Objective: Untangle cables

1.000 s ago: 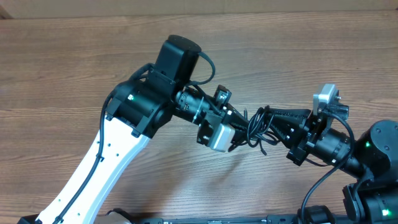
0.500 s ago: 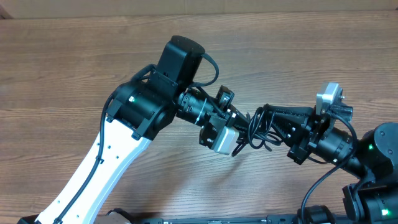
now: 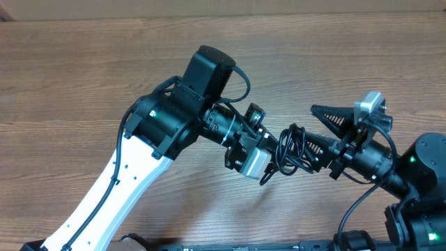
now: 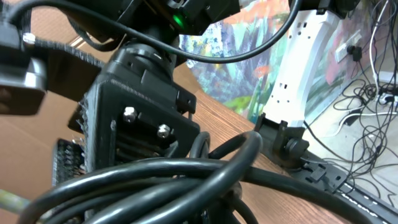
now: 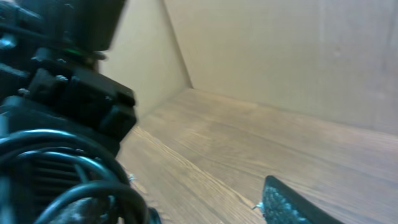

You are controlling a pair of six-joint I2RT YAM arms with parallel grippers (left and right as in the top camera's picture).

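**A:** How does the right gripper (image 3: 310, 127) stand?

**B:** Wide apart. From overhead, one ribbed finger (image 3: 333, 113) angles up and away with nothing against it. The other lies lower, and its tip runs into the edge of the cables (image 3: 289, 145). Nothing is pinched between the two.

**A:** What does its own wrist camera show?

**B:** One toothed pad (image 5: 292, 204) shows at the bottom right, with the bare wooden table (image 5: 249, 149) behind it. It is well apart from the black loops crowding the lower left corner. I can't make out the second finger there because the loops and blur cover it.

**A:** And the left gripper (image 3: 267, 156)?

**B:** From overhead, it narrows to a single tapered end beyond the silver wrist camera block (image 3: 252, 162), and the cable loops begin right at that end. Its jaws are together. The left wrist view doesn't help, since thick, out-of-focus loops fill the bottom of the frame and no fingertips show.

**A:** Where is the bundle, then?

**B:** It is a tight knot of thin black cords between the two gripper ends, right of the table's middle. It touches the left gripper's tip on one side and the right gripper's lower finger on the other. A short end pokes out downward just below the wrist camera block. The knot hangs above the wood.
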